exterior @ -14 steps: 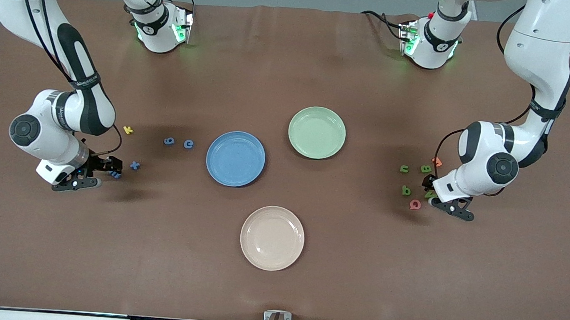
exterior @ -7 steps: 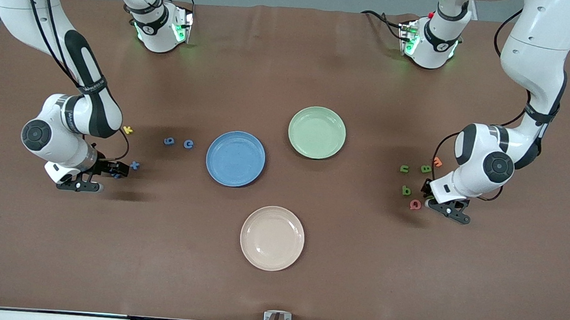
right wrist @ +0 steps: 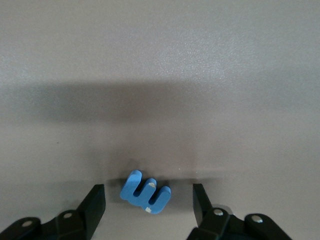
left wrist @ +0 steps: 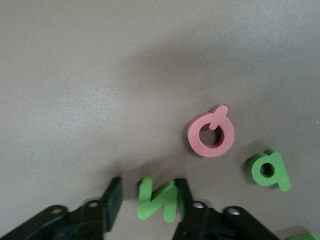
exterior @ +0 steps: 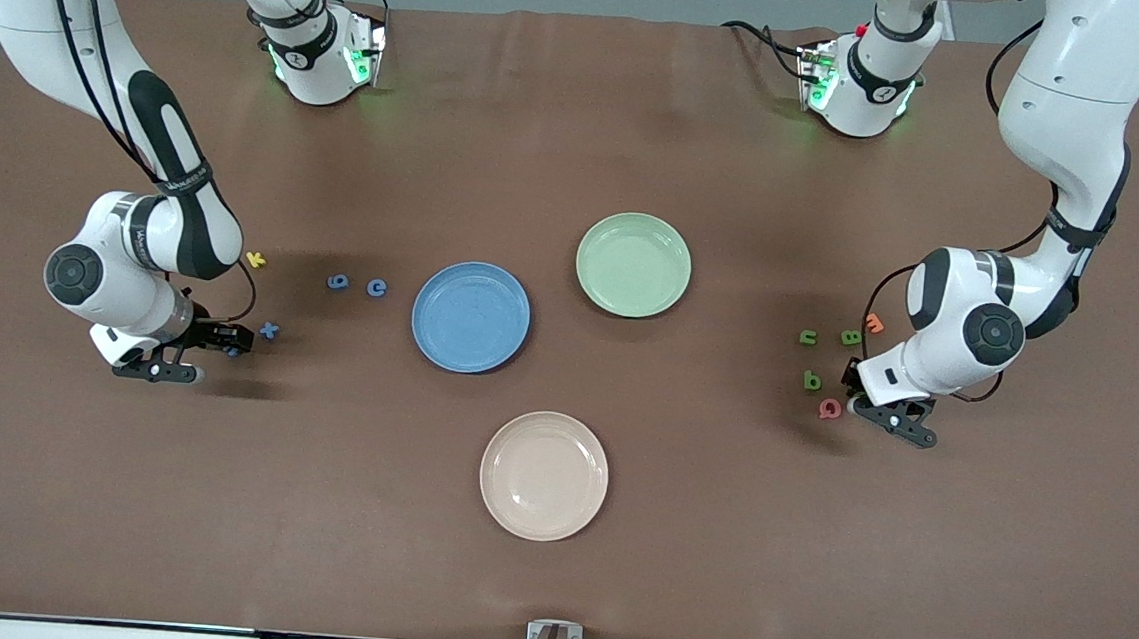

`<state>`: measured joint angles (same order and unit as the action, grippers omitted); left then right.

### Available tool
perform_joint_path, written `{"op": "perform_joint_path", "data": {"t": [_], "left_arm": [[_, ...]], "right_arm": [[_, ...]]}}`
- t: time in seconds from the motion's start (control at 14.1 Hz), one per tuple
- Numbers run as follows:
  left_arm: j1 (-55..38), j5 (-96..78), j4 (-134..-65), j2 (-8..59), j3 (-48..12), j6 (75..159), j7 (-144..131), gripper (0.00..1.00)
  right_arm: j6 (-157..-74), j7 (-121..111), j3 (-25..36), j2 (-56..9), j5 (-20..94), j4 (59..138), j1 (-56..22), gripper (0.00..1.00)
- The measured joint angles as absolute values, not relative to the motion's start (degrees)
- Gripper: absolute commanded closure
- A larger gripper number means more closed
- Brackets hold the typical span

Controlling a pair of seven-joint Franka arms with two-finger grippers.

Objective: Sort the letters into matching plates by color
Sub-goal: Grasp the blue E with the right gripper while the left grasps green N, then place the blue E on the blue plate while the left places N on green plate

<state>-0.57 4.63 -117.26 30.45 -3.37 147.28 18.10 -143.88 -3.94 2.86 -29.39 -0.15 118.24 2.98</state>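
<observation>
My left gripper [left wrist: 148, 196] stands low on the table at the left arm's end, open around a green letter N [left wrist: 159, 200]. One finger [left wrist: 182, 192] touches the N; the other stands apart. Green letters n [exterior: 808, 337], B [exterior: 851, 336] and p [exterior: 812, 380] lie close by. My right gripper [right wrist: 148, 196] stands open around a blue comb-shaped letter [right wrist: 146, 192], with a gap on each side. A blue x [exterior: 270, 330] lies beside that gripper, and two more blue letters [exterior: 337, 282] [exterior: 377, 288] lie nearer the plates. The blue plate [exterior: 470, 316] and green plate [exterior: 634, 264] sit mid-table.
A cream plate [exterior: 544, 475] lies nearer the front camera than the other two. A pink Q [left wrist: 211, 132] and an orange letter [exterior: 873, 323] lie among the green letters. A yellow k [exterior: 255, 258] sits by the right arm.
Both grippers have come down around their letters and their jaws have narrowed. The left gripper now hides the green N in the front view.
</observation>
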Motion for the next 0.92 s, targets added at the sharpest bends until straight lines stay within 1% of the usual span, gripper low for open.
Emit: {"op": "perform_joint_path", "data": {"t": [0.14,0.28,0.43,0.64,0.71,0.78,0.92], "left_arm": [[-0.6,4.6,-117.3,30.4,-3.5,147.3,18.1,0.73],[-0.6,4.6,-117.3,30.3,-3.5,147.2,18.1,0.77],[-0.6,4.6,-117.3,30.3,-3.5,147.2,18.1,0.82],[-0.6,4.6,-117.2,30.3,-3.5,147.2,18.1,0.82],[-0.5,4.6,-117.1,30.1,-3.6,146.7,18.1,0.82],[-0.5,4.6,-116.8,29.6,-4.0,144.9,17.9,0.82],[-0.4,4.6,-116.0,27.1,-5.4,138.9,16.2,0.82]], "right_arm": [[-143.9,-3.9,2.9,-29.5,-0.2,118.2,3.0,0.22],[-143.9,-3.9,2.9,-29.7,-0.2,118.3,3.0,0.23],[-143.9,-3.9,2.9,-29.8,-0.2,118.3,3.0,0.29],[-144.0,-3.9,2.8,-30.0,-0.1,118.2,3.0,0.35],[-144.0,-3.9,2.8,-30.0,-0.1,118.2,3.0,0.4],[-144.0,-3.9,2.7,-30.0,-0.1,118.2,3.0,0.48],[-143.9,-3.9,2.7,-29.9,-0.2,118.2,3.0,0.69]]}}
